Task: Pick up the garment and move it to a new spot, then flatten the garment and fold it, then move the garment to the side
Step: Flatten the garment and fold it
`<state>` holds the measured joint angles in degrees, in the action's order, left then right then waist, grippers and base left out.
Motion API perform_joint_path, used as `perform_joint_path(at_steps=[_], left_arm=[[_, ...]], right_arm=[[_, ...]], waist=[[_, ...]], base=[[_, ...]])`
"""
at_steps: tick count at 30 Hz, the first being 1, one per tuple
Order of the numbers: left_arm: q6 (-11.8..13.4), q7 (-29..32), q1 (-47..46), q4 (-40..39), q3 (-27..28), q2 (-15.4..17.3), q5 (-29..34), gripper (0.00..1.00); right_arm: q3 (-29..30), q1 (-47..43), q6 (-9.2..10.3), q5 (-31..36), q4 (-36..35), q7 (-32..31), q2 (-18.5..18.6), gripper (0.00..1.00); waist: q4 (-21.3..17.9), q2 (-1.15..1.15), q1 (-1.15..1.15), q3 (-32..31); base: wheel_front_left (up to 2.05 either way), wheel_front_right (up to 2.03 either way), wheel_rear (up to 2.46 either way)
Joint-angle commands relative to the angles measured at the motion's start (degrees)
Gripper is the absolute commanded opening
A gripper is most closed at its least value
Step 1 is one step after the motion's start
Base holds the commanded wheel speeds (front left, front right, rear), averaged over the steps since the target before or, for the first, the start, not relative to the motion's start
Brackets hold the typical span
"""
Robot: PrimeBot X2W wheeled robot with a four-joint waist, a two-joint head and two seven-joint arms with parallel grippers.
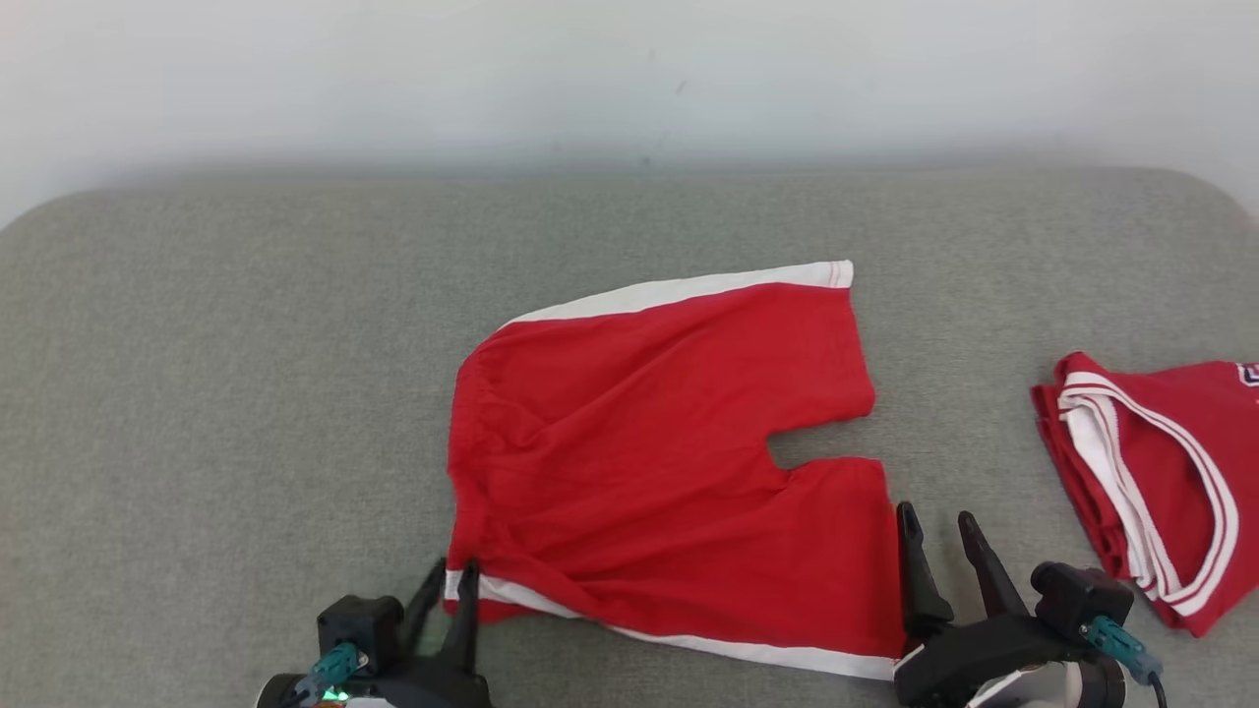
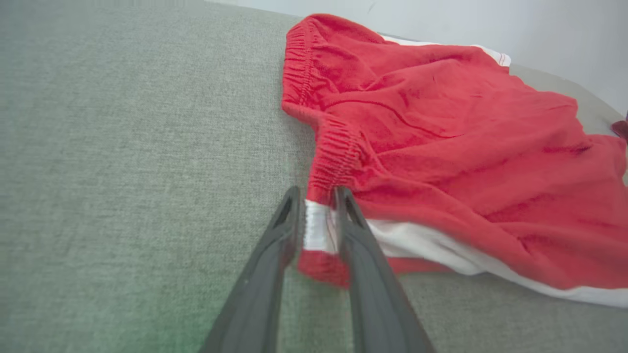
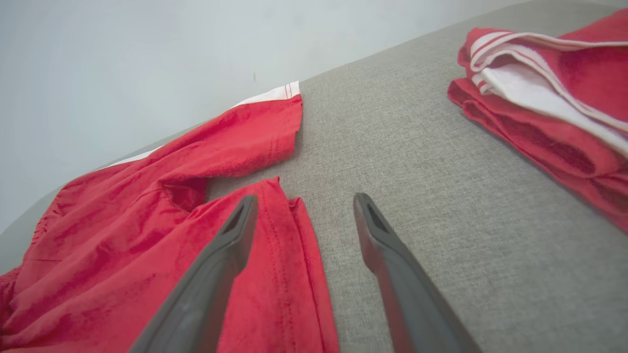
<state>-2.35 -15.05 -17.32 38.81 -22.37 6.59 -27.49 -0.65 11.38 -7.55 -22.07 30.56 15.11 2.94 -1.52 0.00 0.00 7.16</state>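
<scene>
The garment (image 1: 649, 433) is a pair of red shorts with white side stripes, spread on the grey cushioned surface (image 1: 246, 393), waistband to the left and legs to the right. My left gripper (image 1: 454, 570) is opening at the near waistband corner, where the white stripe ends; in the left wrist view the fingers stand slightly apart at that corner of the garment (image 2: 441, 147). My right gripper (image 1: 936, 516) stands open at the near leg's hem. In the right wrist view that gripper (image 3: 305, 198) has its left finger over the garment (image 3: 147, 220) and its right finger over bare surface.
A second red garment with white trim (image 1: 1151, 482) lies folded at the right edge, also seen as a folded pile (image 3: 549, 108) in the right wrist view. A pale wall (image 1: 629, 79) runs behind the surface. Bare grey fabric stretches to the left.
</scene>
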Motion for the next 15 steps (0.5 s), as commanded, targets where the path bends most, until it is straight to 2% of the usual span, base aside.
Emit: perform_joint_path(at_steps=[1, 8, 15], left_arm=[[0.5, -0.2, 1.6, -0.7, 1.0, 0.0, 1.0, 1.0], [1.8, -0.2, 5.1, -2.8, 4.6, -0.3, 3.4, 1.0], [2.3, -0.2, 10.8, -9.7, 10.4, -0.4, 8.8, 1.0]], right_arm=[[0.1, -1.3, 0.16, 0.6, 0.1, 0.0, -0.1, 1.0], [1.5, -3.5, 0.16, 2.2, -0.4, 0.0, 0.0, 1.0], [2.5, -6.9, 0.16, 4.7, -2.0, 0.0, -0.1, 1.0]], waist=[[-2.0, 0.0, 0.0, -1.7], [-4.7, 0.0, 0.0, -4.8], [-5.7, 0.0, 0.0, -6.9]], base=[[0.0, 0.0, 0.0], [0.0, 0.0, 0.0], [0.0, 0.0, 0.0]])
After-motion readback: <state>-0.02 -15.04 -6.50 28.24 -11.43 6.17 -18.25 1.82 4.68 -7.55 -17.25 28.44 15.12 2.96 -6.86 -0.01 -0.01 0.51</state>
